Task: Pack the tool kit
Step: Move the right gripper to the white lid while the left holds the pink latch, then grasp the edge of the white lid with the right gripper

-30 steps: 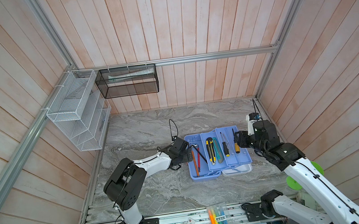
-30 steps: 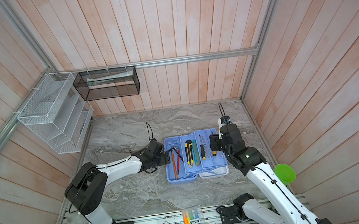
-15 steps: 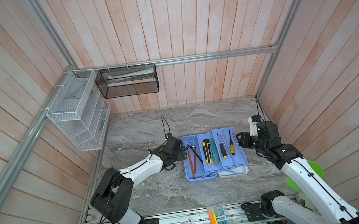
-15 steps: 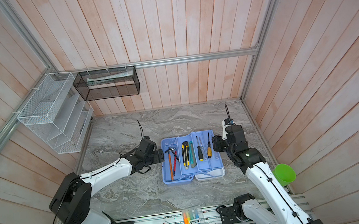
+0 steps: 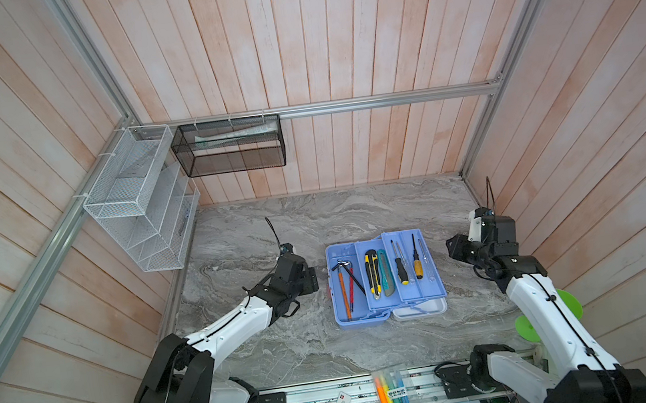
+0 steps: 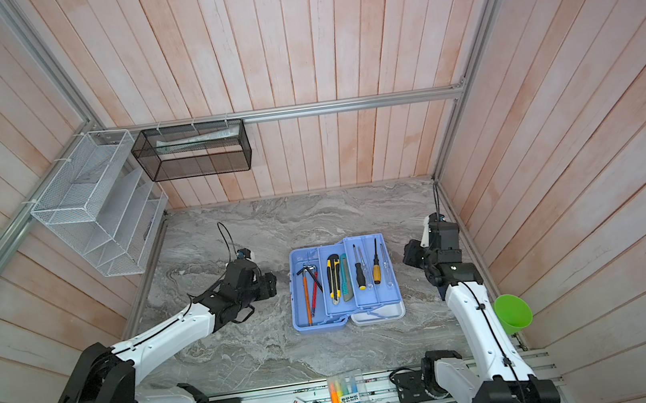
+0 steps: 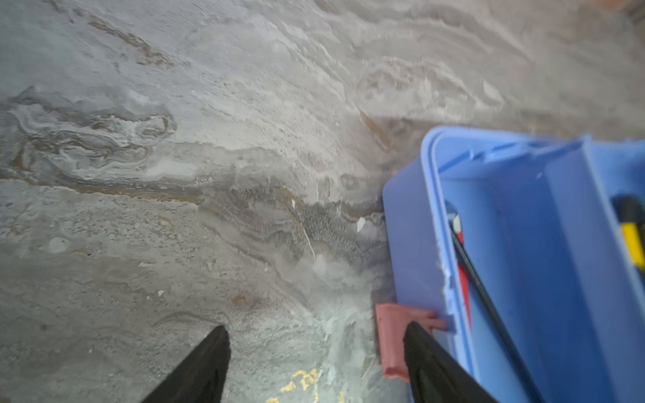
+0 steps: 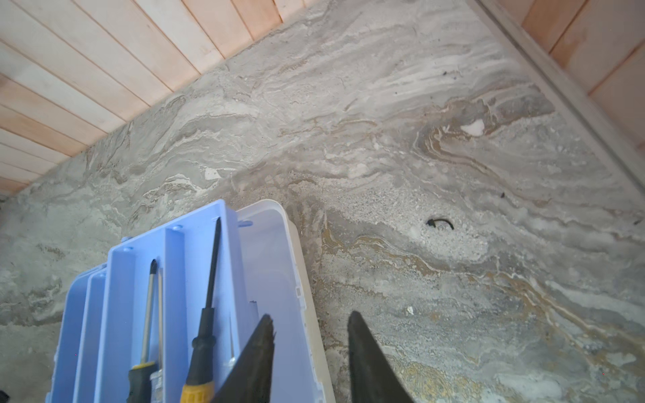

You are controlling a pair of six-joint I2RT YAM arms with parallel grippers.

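- Tabletop (image 5: 274, 225): tool kit (image 5: 363, 320) sits open right of centre, trays fanned, tools inside.
- Left arm stretched low; left gripper (image 7: 316, 328) spread wide, empty, beside pink latch (image 7: 394, 335).
- Right arm elbow-bent; right gripper (image 8: 310, 317) narrowly parted, empty, near white lid (image 8: 279, 261).

The left arm (image 5: 230, 326) and the right arm (image 5: 546, 311) have white shells and black joints. Behind the left claw (image 7: 316, 328) loops a thin black cable (image 5: 271, 229).
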